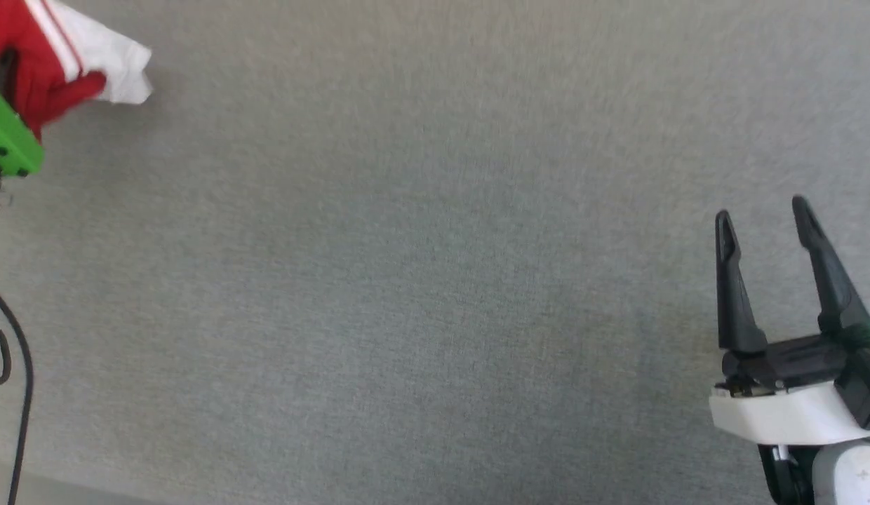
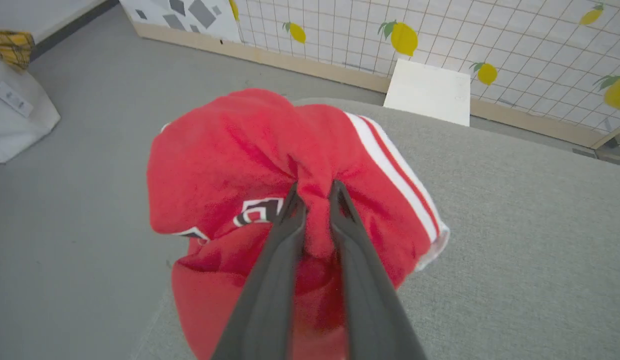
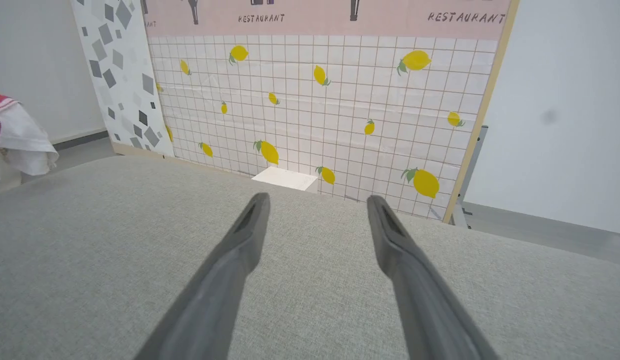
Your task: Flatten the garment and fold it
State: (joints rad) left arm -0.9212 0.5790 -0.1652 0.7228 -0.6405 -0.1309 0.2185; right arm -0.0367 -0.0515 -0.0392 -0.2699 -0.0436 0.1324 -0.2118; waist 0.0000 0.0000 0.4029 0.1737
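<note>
Starting at your far left, your left gripper (image 2: pixel 315 192) is clamping a raised fold of the garment (image 2: pixel 215 150). Its two dark fingers (image 2: pixel 270 280) are pressing in from both sides, with a ridge of red cloth squeezed between them. The jersey is bunching into a rounded heap around the fingertips and is sitting at the far-left corner of the grey table (image 2: pixel 515 225). Part of the red cloth is spilling past the table edge below the fingers. A scrap of black, white-outlined lettering (image 2: pixel 257 211) is showing just left of the left finger. The red-and-white striped trim (image 2: pixel 395 175) is running down the heap just right of the right finger.

From the head camera, the garment (image 1: pixel 42 63) is peeking in at the upper left corner. Its white sleeve is pointing toward the middle of the table (image 1: pixel 435 280), and a green fitting (image 1: pixel 10 140) is sitting just below the cloth.

Moving right, bare grey fabric is stretching between your two tools. Your right gripper (image 1: pixel 761 214) is hovering at the lower right, well apart from the garment, with its fingers spread wide and nothing between them. Along those fingers (image 3: pixel 225 270), the table is running ahead to a white box (image 3: pixel 285 178) and a lemon-patterned panel (image 3: pixel 340 100). The garment (image 3: pixel 20 135) is showing far off to their left.
</note>
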